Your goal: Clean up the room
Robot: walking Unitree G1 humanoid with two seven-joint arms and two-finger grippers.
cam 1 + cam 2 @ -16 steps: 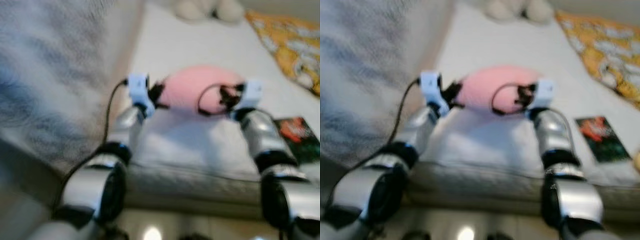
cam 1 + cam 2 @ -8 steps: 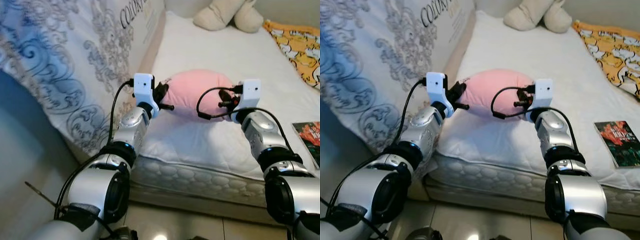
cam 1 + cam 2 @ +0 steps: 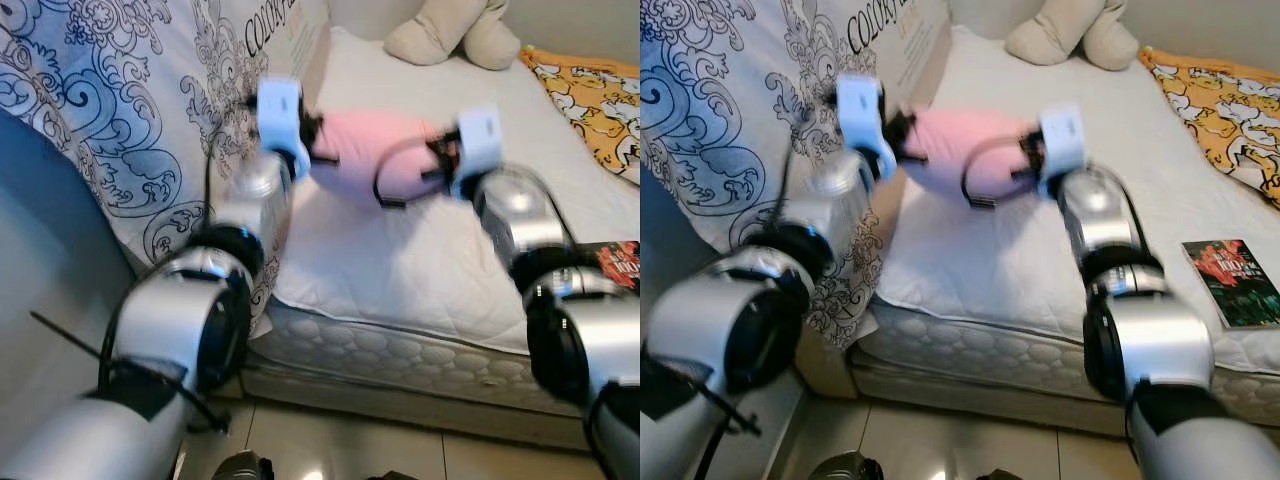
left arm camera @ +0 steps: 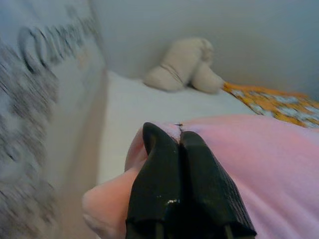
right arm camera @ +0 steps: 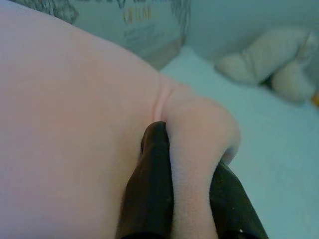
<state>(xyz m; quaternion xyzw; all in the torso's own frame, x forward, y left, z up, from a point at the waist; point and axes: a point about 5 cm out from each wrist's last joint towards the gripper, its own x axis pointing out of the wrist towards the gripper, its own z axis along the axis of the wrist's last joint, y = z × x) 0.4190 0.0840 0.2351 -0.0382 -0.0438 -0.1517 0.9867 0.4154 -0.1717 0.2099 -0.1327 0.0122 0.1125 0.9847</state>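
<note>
Mid-carry, by the look of it: pink pillow (image 3: 375, 160) pinched at both ends and held above the white mattress (image 3: 420, 250), near its left edge beside the patterned sheet (image 3: 120, 110). Left gripper (image 4: 182, 144) with fingers pressed together on a fold at the pillow's end; right gripper (image 5: 187, 164) with fingers narrow, a ridge of pink fabric squeezed between them. Arms blurred in the head views, so probably in motion.

Next move, as a judgement: keeping both pinches firm and both ends level while bringing the pillow to a resting place, perhaps up toward the head of the bed near the beige plush toy (image 3: 450, 30); then lowering flat before letting go. Thin grips on soft fabric, so likely to slip if the two arms pull apart.

Writing: large dark letters "COLOR…" at the top of the patterned sheet (image 3: 880, 25), the rest cut off; smaller print under it, too small to read. Book (image 3: 1235, 280) on the mattress at the right with a dark cover and pale title lettering over a red picture, "100" in it, the rest not legible. Yellow printed blanket (image 3: 1220, 90) at far right, cartoon figures, no readable text.
</note>
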